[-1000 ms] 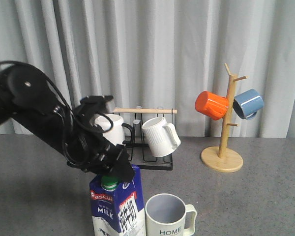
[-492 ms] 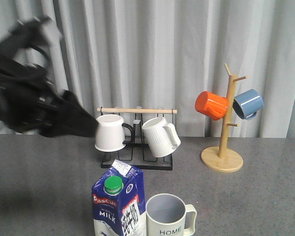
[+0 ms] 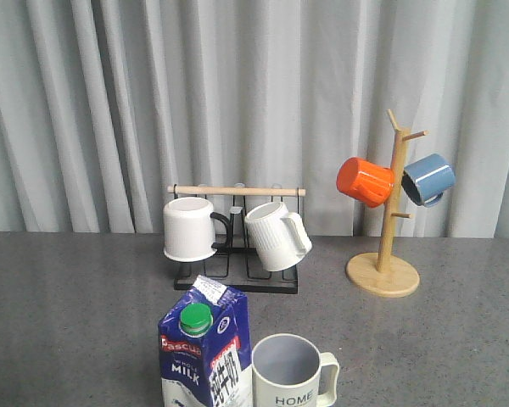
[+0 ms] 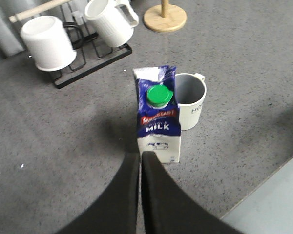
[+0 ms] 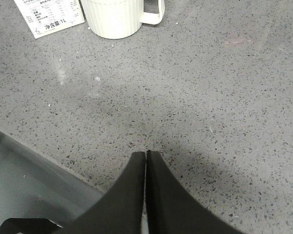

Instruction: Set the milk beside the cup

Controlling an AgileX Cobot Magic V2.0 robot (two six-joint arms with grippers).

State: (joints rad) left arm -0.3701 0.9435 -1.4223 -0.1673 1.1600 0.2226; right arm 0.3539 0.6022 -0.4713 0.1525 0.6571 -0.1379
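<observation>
I am looking over the grey speckled table (image 3: 68, 305) and seeing the Pascual milk carton (image 3: 205, 352) standing upright at the near edge of the front view, its green cap (image 3: 195, 319) facing me, with the cream HOME mug (image 3: 290, 370) sitting just to its right, handle pointing right; the two are either touching or a hair apart, I cannot tell which. In the left wrist view I am seeing the left gripper (image 4: 139, 158) hanging above the table just short of the carton's base, its two dark fingers pressed together and holding nothing. The right gripper (image 5: 146, 155) is also showing its fingers closed tip to tip over bare tabletop, gripping nothing, with the mug and a corner of the carton showing well away from it at the far edge of its view. Farther back, a black wire rack (image 3: 236, 275) with a wooden bar is carrying a plain white mug with a black handle (image 3: 191, 228) and a ribbed white mug (image 3: 276, 236). To the right, a wooden mug tree (image 3: 385, 254) is holding an orange mug (image 3: 365, 181) and a blue mug (image 3: 427, 178).
</observation>
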